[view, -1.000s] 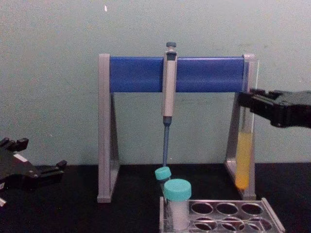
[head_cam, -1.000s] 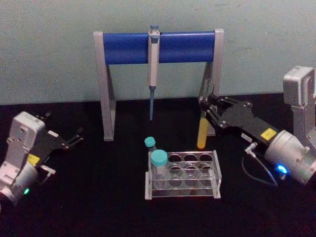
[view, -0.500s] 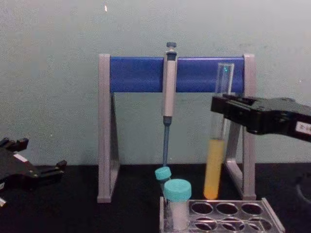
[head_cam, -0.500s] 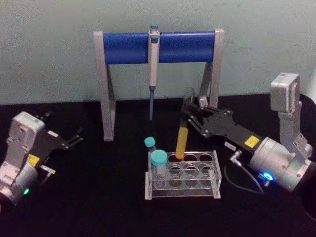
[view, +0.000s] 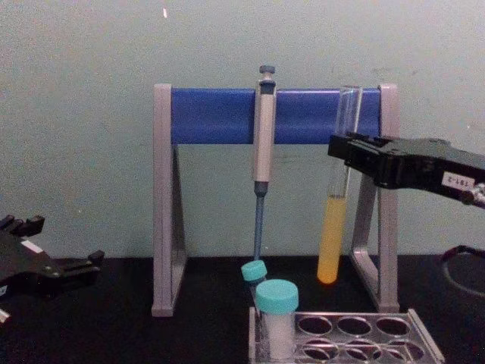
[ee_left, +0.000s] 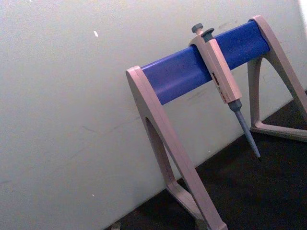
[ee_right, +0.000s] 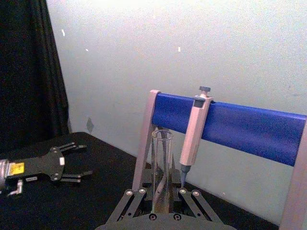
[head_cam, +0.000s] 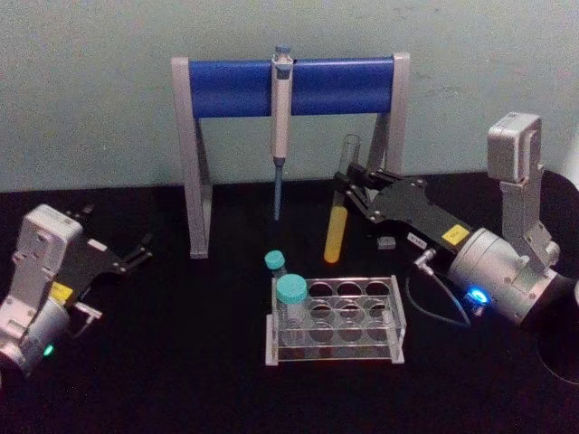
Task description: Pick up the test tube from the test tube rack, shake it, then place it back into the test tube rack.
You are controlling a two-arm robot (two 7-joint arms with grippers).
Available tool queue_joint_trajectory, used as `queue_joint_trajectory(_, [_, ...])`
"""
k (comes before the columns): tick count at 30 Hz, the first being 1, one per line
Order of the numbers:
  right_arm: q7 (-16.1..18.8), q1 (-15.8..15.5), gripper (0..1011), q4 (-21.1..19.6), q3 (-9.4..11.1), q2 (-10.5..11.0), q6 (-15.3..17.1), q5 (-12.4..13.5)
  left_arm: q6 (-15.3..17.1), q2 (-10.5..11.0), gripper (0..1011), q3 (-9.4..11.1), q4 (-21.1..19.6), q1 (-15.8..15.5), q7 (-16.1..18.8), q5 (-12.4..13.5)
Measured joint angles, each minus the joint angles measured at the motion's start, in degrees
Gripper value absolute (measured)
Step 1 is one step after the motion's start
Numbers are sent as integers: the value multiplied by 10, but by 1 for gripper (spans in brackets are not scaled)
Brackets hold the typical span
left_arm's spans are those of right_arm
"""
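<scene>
My right gripper [head_cam: 346,187] is shut on the upper part of the test tube [head_cam: 334,237], a slim clear glass tube with yellow-orange liquid in its lower part. It hangs slightly tilted in the air, behind the clear test tube rack [head_cam: 395,316], with its round bottom low over the table. The chest view shows the test tube [view: 330,239] held by the right gripper [view: 342,152] in front of the blue bar, behind the rack [view: 424,345]. In the right wrist view its open rim [ee_right: 161,136] rises between my fingers. My left gripper [head_cam: 145,249] rests open at the far left.
A grey-and-blue pipette stand [head_cam: 231,86] with a hanging pipette [head_cam: 280,99] stands close behind the tube. Two teal-capped vials [head_cam: 291,294] sit in the rack's left end. The foot of the stand's right leg rests on the black table under my right gripper.
Over the last second the right gripper carried the tube from the right towards the middle, dipped it close to the rack's top, then moved it back behind the rack. The left arm has not moved.
</scene>
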Motion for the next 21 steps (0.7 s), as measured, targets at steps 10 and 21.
queue_joint_trajectory(10, [-12,-10,216,-13,13,15,10,-9,0,0,1001,0,0,0,0,0])
queue_joint_trajectory(21, [-7,-55,216,-68,27,55,34,-12,0,0,1001,0,0,0,0,0])
